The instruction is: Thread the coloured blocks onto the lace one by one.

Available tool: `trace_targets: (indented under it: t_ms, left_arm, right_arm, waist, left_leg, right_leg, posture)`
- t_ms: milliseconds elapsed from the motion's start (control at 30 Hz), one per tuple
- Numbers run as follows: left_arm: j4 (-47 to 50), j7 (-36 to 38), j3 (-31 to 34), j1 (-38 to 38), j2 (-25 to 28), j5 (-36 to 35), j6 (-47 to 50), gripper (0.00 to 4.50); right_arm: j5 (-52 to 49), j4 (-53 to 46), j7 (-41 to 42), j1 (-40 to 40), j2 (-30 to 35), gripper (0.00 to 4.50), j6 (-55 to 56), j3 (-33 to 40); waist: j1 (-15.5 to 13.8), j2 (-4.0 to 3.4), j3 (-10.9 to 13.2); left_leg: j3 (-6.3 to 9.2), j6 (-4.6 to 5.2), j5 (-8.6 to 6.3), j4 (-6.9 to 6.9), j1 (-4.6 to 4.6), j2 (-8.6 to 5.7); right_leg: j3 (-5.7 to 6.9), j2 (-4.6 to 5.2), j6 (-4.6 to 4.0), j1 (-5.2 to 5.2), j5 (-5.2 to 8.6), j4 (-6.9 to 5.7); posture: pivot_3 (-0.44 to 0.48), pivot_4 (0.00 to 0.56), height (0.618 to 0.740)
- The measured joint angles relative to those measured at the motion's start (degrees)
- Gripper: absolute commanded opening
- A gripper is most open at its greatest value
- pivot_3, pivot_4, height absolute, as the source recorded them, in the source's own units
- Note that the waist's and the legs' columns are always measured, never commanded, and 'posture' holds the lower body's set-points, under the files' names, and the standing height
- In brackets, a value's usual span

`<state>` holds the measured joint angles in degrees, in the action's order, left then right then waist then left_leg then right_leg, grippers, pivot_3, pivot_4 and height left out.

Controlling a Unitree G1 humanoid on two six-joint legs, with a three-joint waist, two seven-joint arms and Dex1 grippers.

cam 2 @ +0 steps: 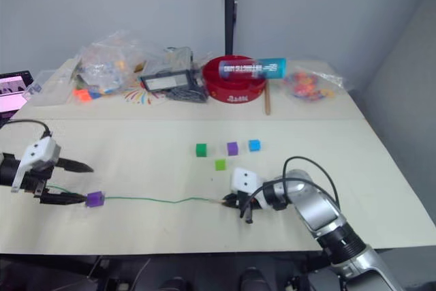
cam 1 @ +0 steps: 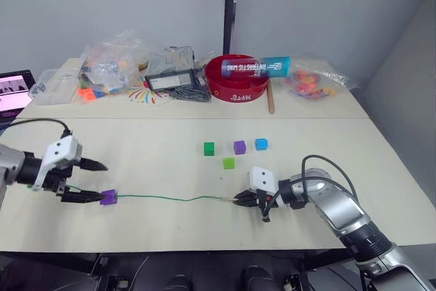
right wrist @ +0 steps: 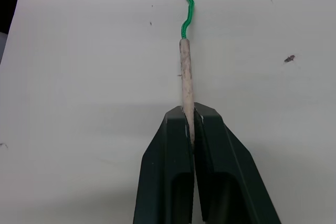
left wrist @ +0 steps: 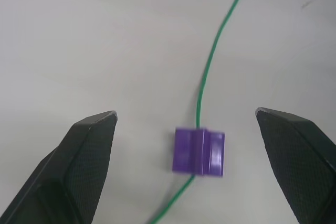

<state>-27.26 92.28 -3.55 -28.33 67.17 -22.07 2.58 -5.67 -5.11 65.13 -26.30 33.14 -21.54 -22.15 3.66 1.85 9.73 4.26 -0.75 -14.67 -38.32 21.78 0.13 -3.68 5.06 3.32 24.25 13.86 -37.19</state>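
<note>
1 purple cube threaded on green lace, near left, between spread left gripper fingers. Right gripper pinching pale tip. 4 cubes left, mid-table.

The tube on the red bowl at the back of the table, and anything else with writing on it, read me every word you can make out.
The tube: white lettering, too blurred to read.
The red bowl: white lettering on its front wall, too small to read.
The black device: pale label, no legible text.
</note>
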Motion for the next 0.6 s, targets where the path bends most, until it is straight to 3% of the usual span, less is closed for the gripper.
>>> trace_targets:
  t_ms: [167,267,533,600]
  left_arm:
    - [18.6,-4.2,-0.3,4.1,-8.7,-4.1,11.0,4.45]
    - [24.2,-9.1,-3.1,4.9,-15.4,-3.1,12.9,4.45]
    - [24.3,-13.9,-9.3,3.6,-24.4,3.9,10.7,4.45]
    - [21.4,-15.5,-10.5,1.0,-29.2,6.0,9.2,4.45]
  right_arm:
    - [0.1,-0.1,-0.6,-0.9,-1.8,0.00,-1.7,-0.8]
    - [0.2,-1.1,-1.5,-1.9,-2.8,0.00,-3.4,-1.6]
    - [2.2,-2.9,-3.6,-3.8,-3.5,0.00,-7.9,-4.0]
    - [3.2,-3.5,-4.6,-4.7,-3.6,0.00,-10.1,-4.5]
  waist:
    - [0.0,0.00,0.0]
    - [0.0,0.00,0.0]
    - [-0.4,0.01,0.0]
    - [-1.1,-0.03,0.0]
  left_leg:
    - [0.01,0.00,0.00,-0.01,0.03,0.00]
    - [0.03,0.00,0.00,-0.01,0.05,0.00]
    - [0.02,-0.01,0.00,-0.04,0.07,-0.06]
    - [0.03,-0.01,0.00,-0.07,0.10,-0.11]
  right_leg:
    - [0.00,0.01,-0.01,0.02,0.00,-0.01]
    - [0.00,0.00,-0.01,0.04,-0.01,-0.01]
    - [0.00,0.02,-0.01,0.03,-0.01,0.04]
    - [0.00,0.06,-0.01,0.02,-0.01,0.05]
  posture:
    - [0.000,0.150,0.731]
    - [0.000,0.150,0.731]
    - [0.000,0.150,0.731]
    - [0.000,0.150,0.731]
